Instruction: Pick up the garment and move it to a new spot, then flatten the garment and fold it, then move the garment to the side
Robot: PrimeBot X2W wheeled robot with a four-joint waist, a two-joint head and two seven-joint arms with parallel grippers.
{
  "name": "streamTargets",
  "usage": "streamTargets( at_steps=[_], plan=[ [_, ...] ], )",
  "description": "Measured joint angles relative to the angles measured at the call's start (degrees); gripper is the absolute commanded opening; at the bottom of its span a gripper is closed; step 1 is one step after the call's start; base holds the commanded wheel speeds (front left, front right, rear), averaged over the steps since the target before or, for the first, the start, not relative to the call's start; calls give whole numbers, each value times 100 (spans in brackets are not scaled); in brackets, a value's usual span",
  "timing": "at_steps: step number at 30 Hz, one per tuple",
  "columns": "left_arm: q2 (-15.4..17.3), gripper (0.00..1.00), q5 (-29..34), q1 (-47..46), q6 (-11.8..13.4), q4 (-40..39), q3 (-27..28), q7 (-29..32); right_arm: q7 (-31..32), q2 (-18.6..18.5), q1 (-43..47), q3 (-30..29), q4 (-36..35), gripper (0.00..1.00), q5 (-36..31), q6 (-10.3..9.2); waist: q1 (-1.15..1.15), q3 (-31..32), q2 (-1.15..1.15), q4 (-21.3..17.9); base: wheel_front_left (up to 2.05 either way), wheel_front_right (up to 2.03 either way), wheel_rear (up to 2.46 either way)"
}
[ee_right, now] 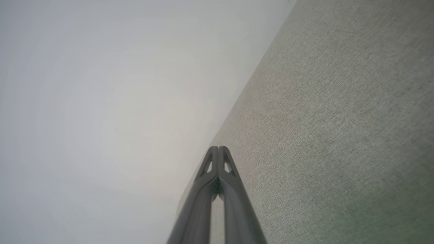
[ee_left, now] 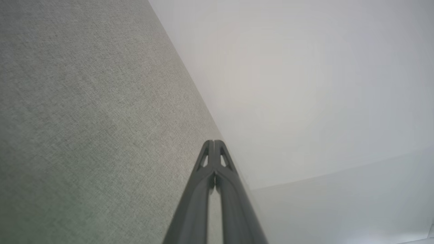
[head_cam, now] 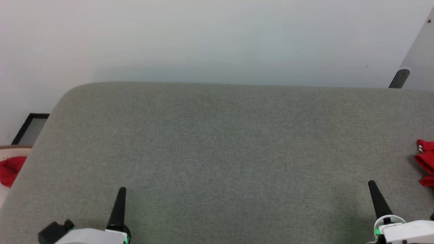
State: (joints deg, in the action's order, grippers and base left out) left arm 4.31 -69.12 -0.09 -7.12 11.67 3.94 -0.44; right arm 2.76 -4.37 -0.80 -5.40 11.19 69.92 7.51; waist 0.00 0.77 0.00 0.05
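Left gripper (head_cam: pixel 121 196) and right gripper (head_cam: pixel 374 188) were noted closed tight, empty; garment (head_cam: pixel 426 163) was seen crumpled, red, at right.

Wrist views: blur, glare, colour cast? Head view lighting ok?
Left wrist view: left gripper soft, green tint low on the grey surface. Right wrist view: right gripper equally soft, same tint. Head view: even light, no glare; garment cropped at right edge.

Head camera: high, facing forward-down over grey surface (head_cam: pixel 217 152), wall (head_cam: pixel 203 40) at 12 o'clock. Left wrist camera: close, along left gripper (ee_left: pixel 214 144), grey surface at 9 o'clock. Right wrist camera: along right gripper (ee_right: pixel 218 149), grey surface at 3 o'clock. All share grey surface, wall.
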Motion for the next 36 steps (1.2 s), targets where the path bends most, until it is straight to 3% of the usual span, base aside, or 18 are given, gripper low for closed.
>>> streamTargets(
  at_steps=[36],
  plan=[
    [-77, 0, -1631, -425, -18, 167, 154, 471, 260, 102, -354, -80, 198, 0, 1540, -1, 0, -61, 0, -3, 0, 0, 0]
  ],
)
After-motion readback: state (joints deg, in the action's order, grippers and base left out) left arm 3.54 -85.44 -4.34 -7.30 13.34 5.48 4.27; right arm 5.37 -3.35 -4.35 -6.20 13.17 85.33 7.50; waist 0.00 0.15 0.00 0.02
